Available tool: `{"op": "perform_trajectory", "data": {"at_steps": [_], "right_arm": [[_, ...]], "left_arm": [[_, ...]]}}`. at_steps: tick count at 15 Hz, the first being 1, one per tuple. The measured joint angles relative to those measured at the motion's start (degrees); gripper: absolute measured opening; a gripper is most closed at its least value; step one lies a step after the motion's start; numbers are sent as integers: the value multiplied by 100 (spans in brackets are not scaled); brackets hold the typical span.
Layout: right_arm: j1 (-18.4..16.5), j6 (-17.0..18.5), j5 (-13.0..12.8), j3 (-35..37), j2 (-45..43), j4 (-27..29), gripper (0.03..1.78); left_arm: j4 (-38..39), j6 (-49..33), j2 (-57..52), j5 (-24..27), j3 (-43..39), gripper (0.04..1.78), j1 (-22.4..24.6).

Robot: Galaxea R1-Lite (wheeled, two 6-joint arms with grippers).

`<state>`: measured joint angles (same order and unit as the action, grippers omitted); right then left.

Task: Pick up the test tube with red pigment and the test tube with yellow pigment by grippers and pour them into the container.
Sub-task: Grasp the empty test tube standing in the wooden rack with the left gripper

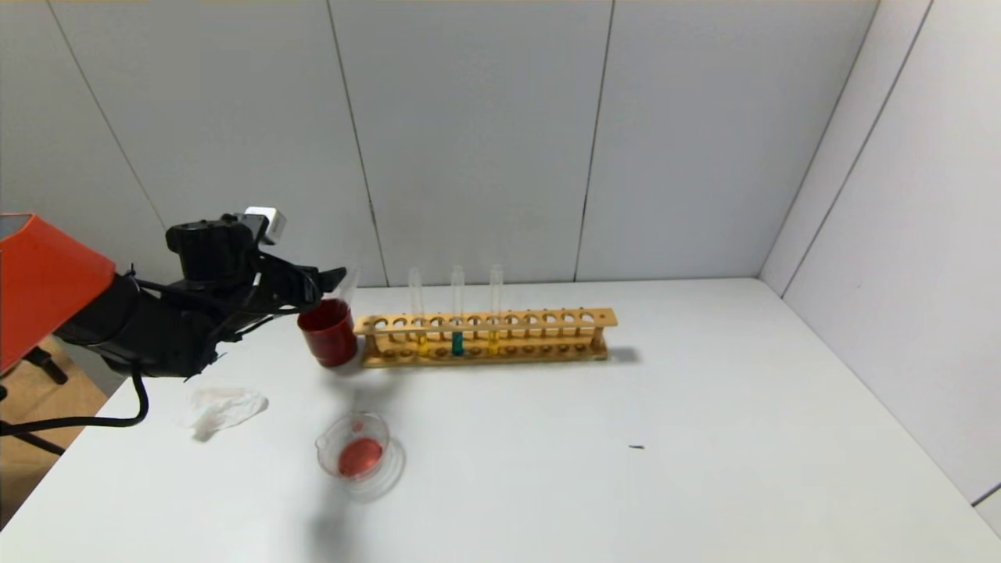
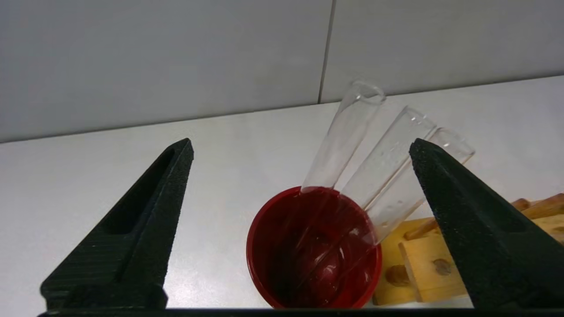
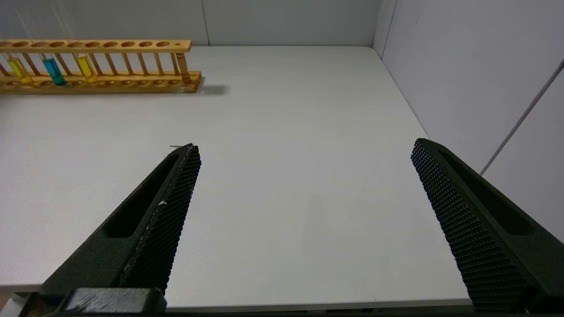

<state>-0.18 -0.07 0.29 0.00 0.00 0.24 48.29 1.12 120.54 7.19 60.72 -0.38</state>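
Observation:
My left gripper (image 1: 324,285) is open and empty, its jaws wide apart just above the opaque dark red cup (image 1: 328,332); it also shows in the left wrist view (image 2: 302,145). Three empty clear tubes (image 2: 348,132) lean in that cup (image 2: 313,259). No tube with red liquid shows. The clear glass container (image 1: 360,453) stands in front of the cup with red liquid in it. Two yellow-pigment tubes (image 1: 418,336) (image 1: 494,332) stand in the wooden rack (image 1: 547,336). My right gripper (image 3: 305,144) is open and empty over the table's near right part.
A teal-liquid tube (image 1: 457,340) stands between the two yellow ones in the rack. A crumpled white tissue (image 1: 223,407) lies left of the container. A small dark speck (image 1: 637,446) lies mid-table. Grey walls close the back and the right side.

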Motion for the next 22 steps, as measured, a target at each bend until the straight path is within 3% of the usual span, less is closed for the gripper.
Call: {"op": "perform_trajectory", "data": {"at_steps": [6, 9, 16, 22], "right_arm": [[0, 0, 0, 0, 0, 2, 175], [0, 0, -2, 0, 0, 2, 175], [0, 0, 0, 0, 0, 2, 175], [0, 0, 0, 0, 0, 2, 175]], "left_arm": [[-2015, 4, -1335, -12, 107, 175, -2], [-3176, -49, -2087, -9, -339, 175, -100], [-3266, -340, -3521, -22, -1883, 175, -406], [-2870, -511, -3953, -34, -2214, 175, -1186]]}}
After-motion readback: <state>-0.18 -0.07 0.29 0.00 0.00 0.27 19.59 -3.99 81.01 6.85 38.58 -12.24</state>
